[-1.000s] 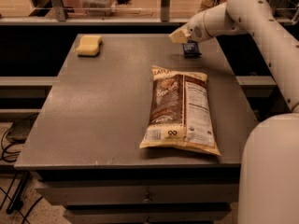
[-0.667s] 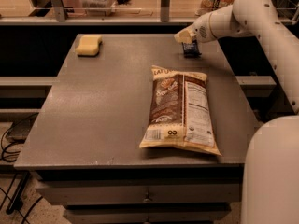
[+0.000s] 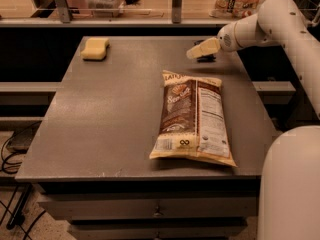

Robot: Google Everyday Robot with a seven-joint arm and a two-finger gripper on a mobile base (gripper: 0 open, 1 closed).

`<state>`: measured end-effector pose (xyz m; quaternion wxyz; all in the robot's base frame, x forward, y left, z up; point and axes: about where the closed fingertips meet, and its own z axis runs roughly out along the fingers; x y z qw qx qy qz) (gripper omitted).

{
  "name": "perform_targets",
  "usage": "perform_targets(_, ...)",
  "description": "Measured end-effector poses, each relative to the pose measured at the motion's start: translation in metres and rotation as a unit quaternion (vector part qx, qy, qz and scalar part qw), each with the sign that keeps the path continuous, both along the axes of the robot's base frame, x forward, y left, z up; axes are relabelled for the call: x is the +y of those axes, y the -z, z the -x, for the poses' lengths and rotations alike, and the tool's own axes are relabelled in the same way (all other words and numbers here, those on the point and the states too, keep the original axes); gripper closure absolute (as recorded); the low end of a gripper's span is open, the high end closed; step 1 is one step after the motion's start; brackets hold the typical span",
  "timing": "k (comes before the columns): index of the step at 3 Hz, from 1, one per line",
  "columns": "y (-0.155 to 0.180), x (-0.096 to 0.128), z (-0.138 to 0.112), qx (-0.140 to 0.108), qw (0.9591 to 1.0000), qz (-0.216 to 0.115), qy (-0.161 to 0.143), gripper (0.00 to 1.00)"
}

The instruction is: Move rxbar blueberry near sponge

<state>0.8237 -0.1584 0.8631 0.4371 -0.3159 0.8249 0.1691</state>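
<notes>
The rxbar blueberry (image 3: 206, 59) shows only as a dark sliver on the table at the far right, mostly hidden under my gripper. My gripper (image 3: 202, 49) is cream-coloured, reaches in from the right and sits low, right over the bar. The sponge (image 3: 95, 48) is a pale-yellow block at the table's far left corner, well apart from the bar and the gripper.
A large brown-and-cream chip bag (image 3: 192, 118) lies lengthwise on the grey table (image 3: 100, 124), right of centre, between the bar and the front edge. My arm (image 3: 280, 19) spans the right side. A railing and shelf with items run behind the table.
My gripper has moved slightly right and down towards the table. The bar, earlier seen as a blue block below the gripper, is now mostly covered by it.
</notes>
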Motion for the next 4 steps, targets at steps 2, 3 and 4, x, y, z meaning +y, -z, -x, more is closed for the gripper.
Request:
perform_targets(2,0.031,-0.015,-0.003,0.04,0.9988,0.015,0.024,0.13)
perform_targets(3,0.035,-0.013,-0.003,0.045,0.9986,0.016,0.021,0.33)
perform_targets(4,0.033,-0.01,-0.003,0.043,0.9988,0.016,0.017,0.56)
